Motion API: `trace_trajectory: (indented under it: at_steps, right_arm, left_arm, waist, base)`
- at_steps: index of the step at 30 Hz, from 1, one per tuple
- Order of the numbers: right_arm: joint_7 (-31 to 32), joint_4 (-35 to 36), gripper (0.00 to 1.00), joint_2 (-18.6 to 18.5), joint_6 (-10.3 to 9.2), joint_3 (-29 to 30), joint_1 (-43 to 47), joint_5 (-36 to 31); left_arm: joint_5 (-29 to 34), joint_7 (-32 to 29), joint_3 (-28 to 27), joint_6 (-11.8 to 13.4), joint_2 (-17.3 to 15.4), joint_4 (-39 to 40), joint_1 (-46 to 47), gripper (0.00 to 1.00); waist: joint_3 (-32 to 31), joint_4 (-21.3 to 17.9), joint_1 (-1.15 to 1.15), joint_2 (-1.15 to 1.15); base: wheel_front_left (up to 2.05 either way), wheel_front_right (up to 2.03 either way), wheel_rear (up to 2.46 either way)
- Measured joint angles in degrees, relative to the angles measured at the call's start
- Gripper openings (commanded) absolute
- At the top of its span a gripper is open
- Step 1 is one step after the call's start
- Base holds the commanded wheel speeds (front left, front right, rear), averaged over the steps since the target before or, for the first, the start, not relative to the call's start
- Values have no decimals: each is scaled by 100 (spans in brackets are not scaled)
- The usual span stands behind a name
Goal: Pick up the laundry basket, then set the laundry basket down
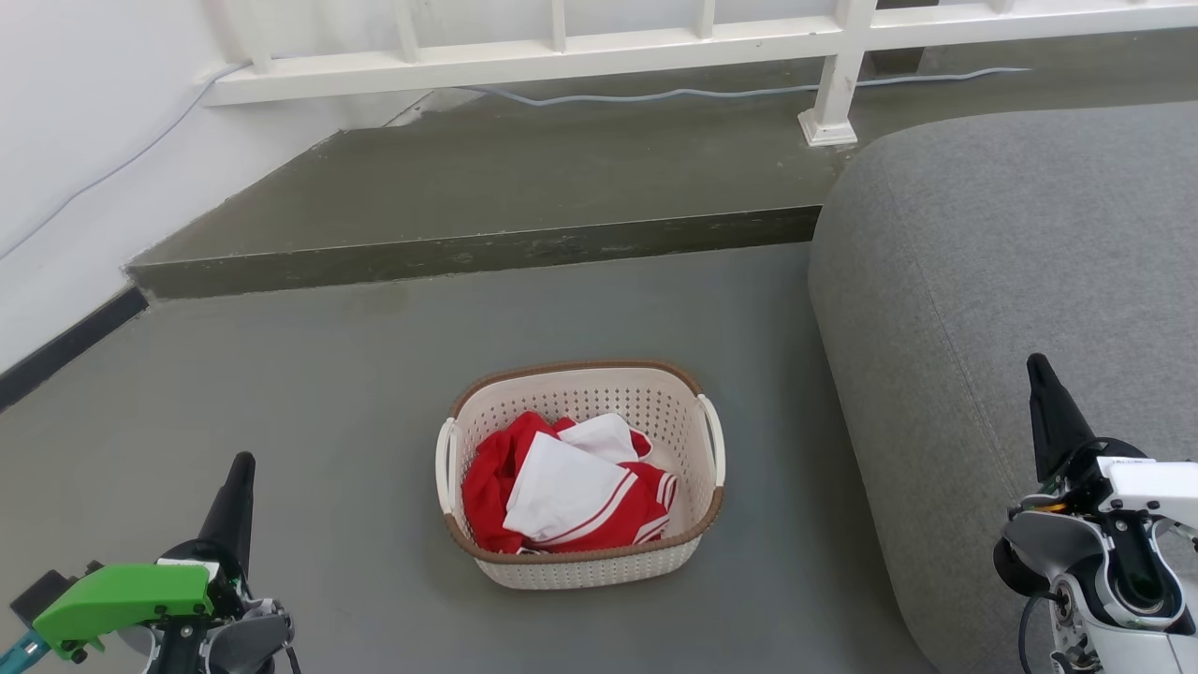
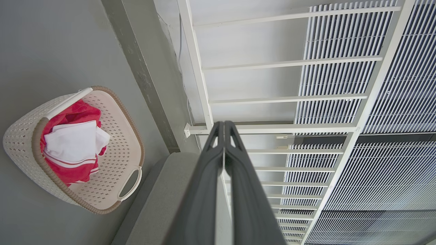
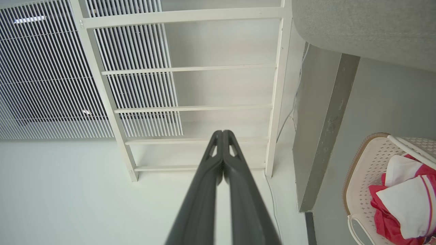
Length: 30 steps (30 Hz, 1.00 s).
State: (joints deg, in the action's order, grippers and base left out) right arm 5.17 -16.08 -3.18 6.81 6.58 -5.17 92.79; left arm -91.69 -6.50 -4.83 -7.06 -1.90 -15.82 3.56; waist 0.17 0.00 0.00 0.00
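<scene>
The laundry basket, cream-white and perforated with a brown rim and white side handles, stands on the grey floor between my arms. Red and white clothes lie inside it. My left gripper is at the lower left, shut and empty, well left of the basket. At the lower right my right gripper is shut and empty too, over the grey cushion. In the left wrist view the basket sits left of the shut left gripper. The right wrist view has the basket at its right edge, beside the shut right gripper.
A large grey cushion or sofa stands close to the basket's right side. Behind the basket a raised step crosses the floor, with a white railing and a cable beyond. A white wall runs along the left.
</scene>
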Motion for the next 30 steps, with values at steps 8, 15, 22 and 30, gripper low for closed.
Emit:
trace_trajectory:
  at_steps: [8, 15, 22, 30]
  right_arm:
    - [1, 0, 0, 2, 0, 2, 0, 0]
    - [1, 0, 0, 4, 0, 3, 1, -1]
    - [1, 0, 0, 7, 1, 5, 1, -1]
    - [1, 1, 0, 9, 22, 8, 1, -1]
  left_arm:
    - [0, 0, 0, 0, 0, 1, 0, 0]
    - [0, 0, 0, 0, 0, 1, 0, 0]
    - [0, 0, 0, 0, 0, 1, 0, 0]
    - [0, 0, 0, 0, 0, 1, 0, 0]
  waist:
    - [0, 0, 0, 0]
    - [0, 0, 0, 0]
    - [0, 0, 0, 0]
    - [0, 0, 0, 0]
  base:
    - [0, 0, 0]
    - [0, 0, 0]
    - [0, 0, 0]
    - [0, 0, 0]
